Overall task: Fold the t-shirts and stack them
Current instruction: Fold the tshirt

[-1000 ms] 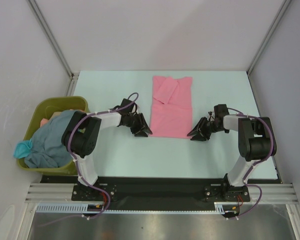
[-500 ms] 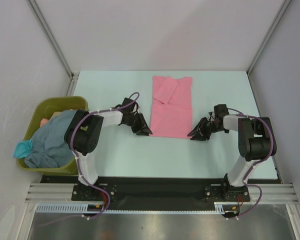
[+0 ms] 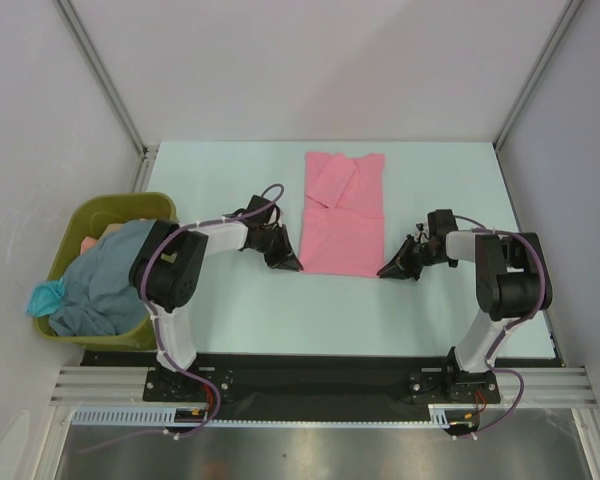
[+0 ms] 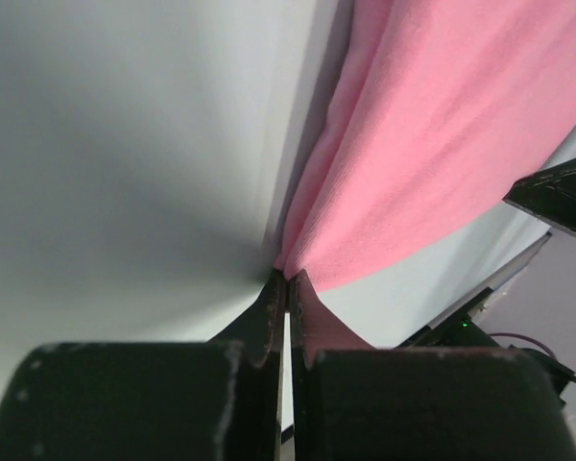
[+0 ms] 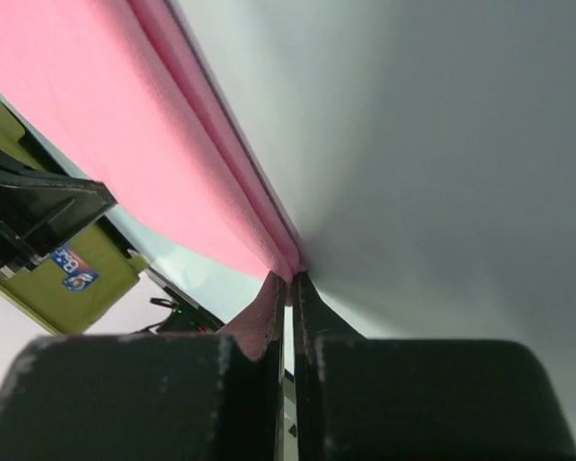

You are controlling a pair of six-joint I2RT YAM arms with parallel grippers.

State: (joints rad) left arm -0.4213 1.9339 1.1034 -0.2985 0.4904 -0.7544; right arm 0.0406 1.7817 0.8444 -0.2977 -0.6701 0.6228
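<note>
Well to the left of the pink t-shirt (image 3: 342, 215), and reaching nearer than its hem, an olive bin (image 3: 130, 201) holds a heaped grey-blue t-shirt (image 3: 100, 280), with a teal t-shirt (image 3: 45, 297) spilling over the bin's left rim. At the pink t-shirt's near left corner the left pincer (image 3: 288, 265) is clamped tight on the cloth edge. At its near right corner the right pincer (image 3: 385, 270) pinches the hem the same way. From those corners the pink t-shirt lies flat on the pale table (image 3: 230, 300), its far end folded over itself.
</note>
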